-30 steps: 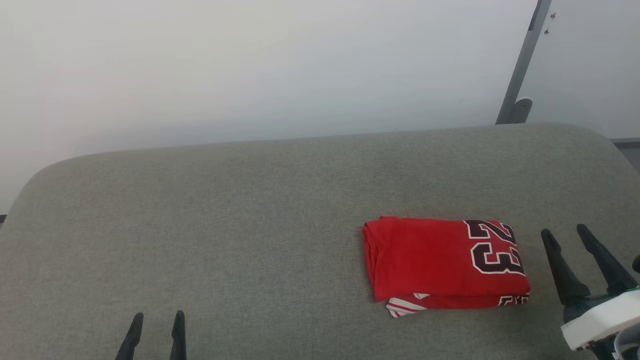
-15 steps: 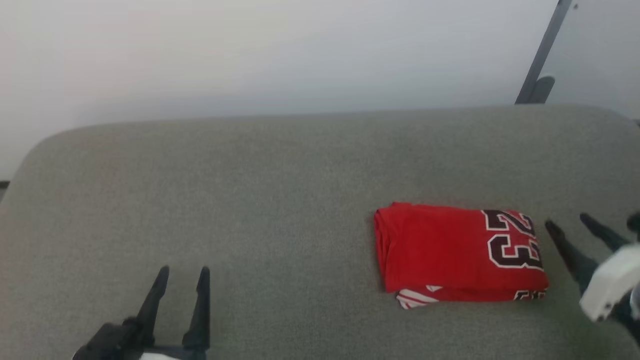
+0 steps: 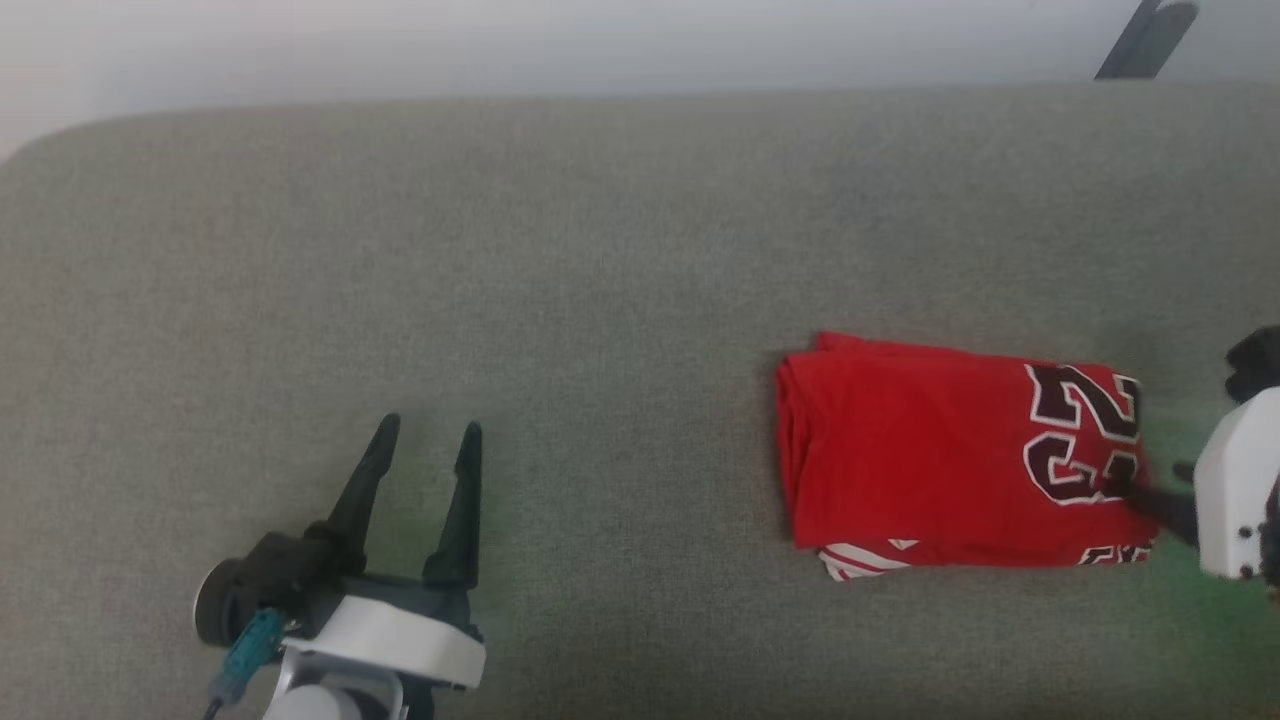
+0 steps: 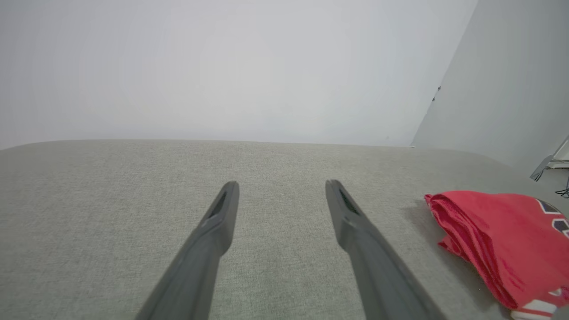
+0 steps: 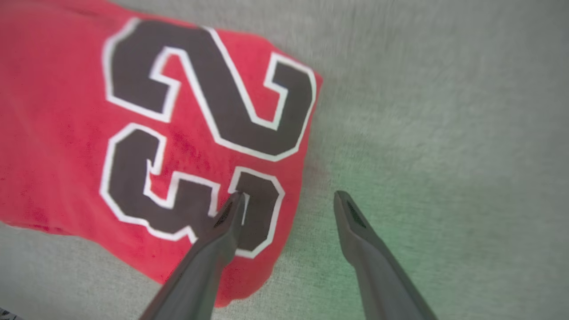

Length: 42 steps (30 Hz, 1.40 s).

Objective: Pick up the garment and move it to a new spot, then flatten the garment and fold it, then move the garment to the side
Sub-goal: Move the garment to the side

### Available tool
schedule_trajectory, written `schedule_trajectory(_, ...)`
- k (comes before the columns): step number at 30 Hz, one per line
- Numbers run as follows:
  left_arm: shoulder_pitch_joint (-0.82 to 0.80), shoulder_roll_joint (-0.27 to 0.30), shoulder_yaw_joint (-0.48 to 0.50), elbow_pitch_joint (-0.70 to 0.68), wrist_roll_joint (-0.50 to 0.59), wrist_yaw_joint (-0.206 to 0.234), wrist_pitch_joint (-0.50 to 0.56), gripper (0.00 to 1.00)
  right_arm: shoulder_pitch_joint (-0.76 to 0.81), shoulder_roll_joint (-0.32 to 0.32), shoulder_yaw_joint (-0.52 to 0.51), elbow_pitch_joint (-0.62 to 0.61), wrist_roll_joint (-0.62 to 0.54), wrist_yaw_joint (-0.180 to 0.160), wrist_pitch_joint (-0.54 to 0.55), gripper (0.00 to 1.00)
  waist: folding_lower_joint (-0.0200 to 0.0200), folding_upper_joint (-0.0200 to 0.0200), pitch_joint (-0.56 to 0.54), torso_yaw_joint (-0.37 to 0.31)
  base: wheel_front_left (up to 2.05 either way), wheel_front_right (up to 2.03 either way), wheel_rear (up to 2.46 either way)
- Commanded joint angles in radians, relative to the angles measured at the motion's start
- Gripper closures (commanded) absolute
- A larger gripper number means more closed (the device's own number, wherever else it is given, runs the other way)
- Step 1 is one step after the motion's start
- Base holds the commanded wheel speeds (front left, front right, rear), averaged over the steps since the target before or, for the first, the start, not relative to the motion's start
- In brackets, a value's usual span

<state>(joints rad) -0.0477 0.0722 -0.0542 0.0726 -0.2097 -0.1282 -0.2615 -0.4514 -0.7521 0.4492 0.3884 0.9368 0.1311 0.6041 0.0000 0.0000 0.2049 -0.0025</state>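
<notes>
Since the earlier frames the head camera has tipped down, so the whole scene sits higher in its view. Apart from that, both arms have reached forward, and the right one has swung in over the garment's edge.

The left gripper (image 3: pixel 429 426) hangs over bare table (image 3: pixel 620 250), its 2 fingers spread and holding nothing. From it the garment (image 3: pixel 930 450) lies well apart, off to its right and a little ahead, with the rolled fold end facing it.

The right gripper (image 5: pixel 289 194) is the nearer one by far. Its jaws stand apart and it has nothing clamped. In its wrist view 1 finger sits over the lower part of the number 23 (image 5: pixel 222 111) while the other is over grey table just past the cloth, so the gripper straddles the garment's short edge. Whether the finger touches the cloth, I cannot tell.

The garment is a flat folded block with striped trim showing under its near edge. Its long axis runs away from the right gripper toward the left gripper's side.

Judging by the neat fold, what remains is probably the move to the side. That calls for the right gripper to pinch this edge through all layers, or the block may unfold.
</notes>
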Motion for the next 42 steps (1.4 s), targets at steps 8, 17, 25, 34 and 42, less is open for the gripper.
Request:
schedule_trajectory(8,-0.091,0.013,-0.049,0.009,0.035,-0.003,-0.005,0.0,-0.055,0.016,0.111,0.022,0.086,-0.001,0.03,0.0,0.0,0.0,0.089,0.014,0.0,0.0,0.0)
schedule_trajectory(17,-0.135,0.033,-0.075,0.024,0.048,-0.003,-0.005,0.0,-0.104,-0.024,0.153,0.046,0.126,-0.002,-0.124,1.0,0.0,0.0,0.119,-0.034,0.0,0.0,0.0)
schedule_trajectory(25,-0.185,0.038,-0.083,0.031,0.073,-0.003,-0.005,0.0,-0.159,-0.069,0.125,0.094,0.201,-0.001,-0.265,1.0,0.0,0.0,0.16,-0.128,0.0,0.0,0.0)
schedule_trajectory(34,-0.31,0.068,-0.15,0.053,0.128,-0.003,-0.005,0.0,-0.172,-0.125,0.062,0.202,0.269,-0.001,-0.425,1.0,0.0,0.0,0.227,-0.236,0.0,0.0,0.0)
schedule_trajectory(42,-0.498,0.084,-0.258,0.092,0.173,-0.003,-0.005,0.0,-0.255,-0.105,0.032,0.348,0.278,-0.001,-0.533,1.0,0.0,0.0,0.306,-0.312,0.0,0.0,0.0)
